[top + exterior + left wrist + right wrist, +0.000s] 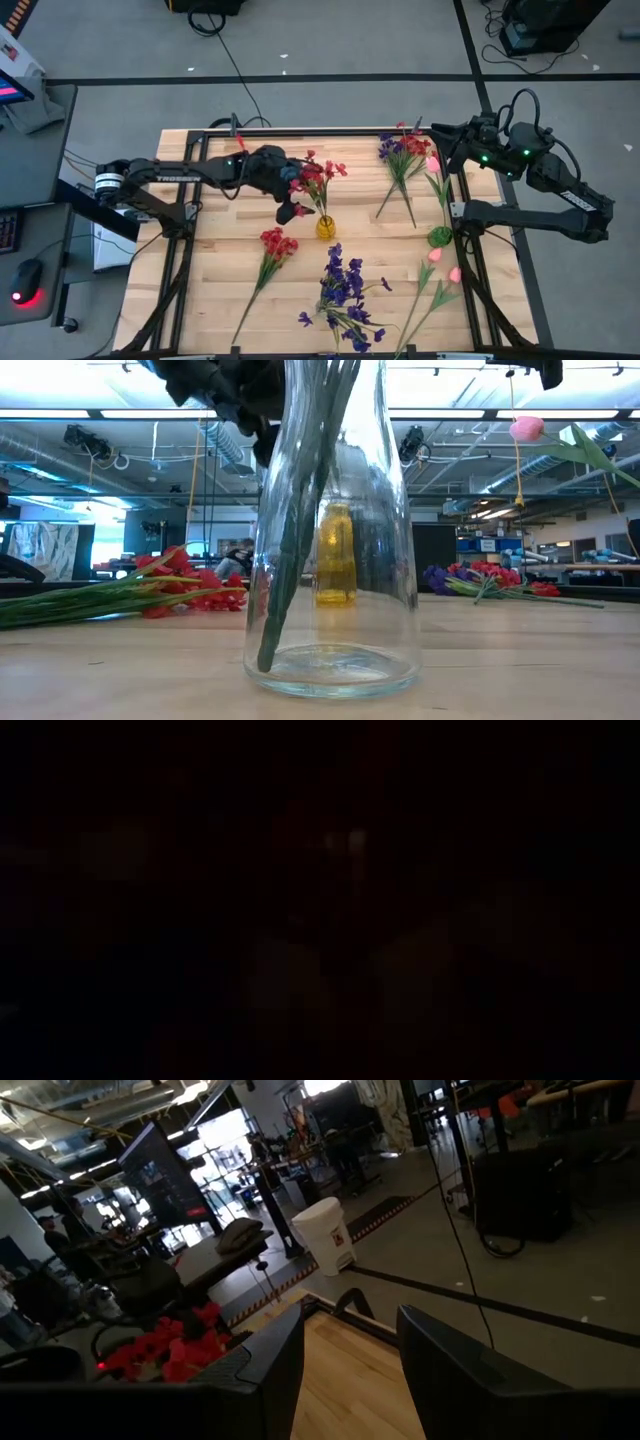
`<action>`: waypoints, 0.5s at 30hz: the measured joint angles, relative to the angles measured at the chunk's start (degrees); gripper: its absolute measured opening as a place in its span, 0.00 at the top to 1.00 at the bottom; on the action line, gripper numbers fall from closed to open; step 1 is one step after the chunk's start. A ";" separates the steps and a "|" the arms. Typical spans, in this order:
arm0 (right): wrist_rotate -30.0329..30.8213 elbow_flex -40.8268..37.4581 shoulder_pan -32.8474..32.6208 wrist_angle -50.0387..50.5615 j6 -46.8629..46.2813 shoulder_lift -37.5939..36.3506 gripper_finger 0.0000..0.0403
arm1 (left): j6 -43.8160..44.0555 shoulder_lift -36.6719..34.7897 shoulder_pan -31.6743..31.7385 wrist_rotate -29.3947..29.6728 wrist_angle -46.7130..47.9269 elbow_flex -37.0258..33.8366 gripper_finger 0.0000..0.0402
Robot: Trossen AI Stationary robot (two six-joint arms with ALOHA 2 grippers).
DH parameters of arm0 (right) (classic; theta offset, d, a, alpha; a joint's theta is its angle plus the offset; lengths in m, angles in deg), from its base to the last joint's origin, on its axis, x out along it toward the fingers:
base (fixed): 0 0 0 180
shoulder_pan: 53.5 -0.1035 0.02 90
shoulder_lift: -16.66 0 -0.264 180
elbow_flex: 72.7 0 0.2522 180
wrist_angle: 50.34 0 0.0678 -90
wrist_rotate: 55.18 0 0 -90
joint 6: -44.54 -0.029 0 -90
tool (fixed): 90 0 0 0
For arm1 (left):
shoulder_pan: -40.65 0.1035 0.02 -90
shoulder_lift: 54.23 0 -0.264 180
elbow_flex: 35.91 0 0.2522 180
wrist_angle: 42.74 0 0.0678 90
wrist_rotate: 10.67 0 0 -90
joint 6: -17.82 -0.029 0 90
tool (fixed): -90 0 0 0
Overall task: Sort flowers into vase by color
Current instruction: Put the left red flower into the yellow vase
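1. The left gripper (pixel 296 205) is seen over the surface (pixel 220 240) in the high view, its jaws spread wide and empty, just beside a red sprig (pixel 318 180) standing in the yellow vase (pixel 326 227).
2. A pink tulip (pixel 434 165) stands near the right gripper (pixel 441 150), whose jaws are partly closed and empty.
3. Red flowers (pixel 276 245), purple flowers (pixel 342 290) and more pink buds (pixel 445 270) are shown lying on the surface.
4. A green vase (pixel 440 237) is placed near the right edge.
5. A clear glass vase (pixel 335 560) with green stems fills the low view.
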 joint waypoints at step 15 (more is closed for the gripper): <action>0.07 0.00 0.02 0.68 2.36 -0.13 0.58 | -0.08 -0.02 0.00 8.21 28.25 9.73 0.04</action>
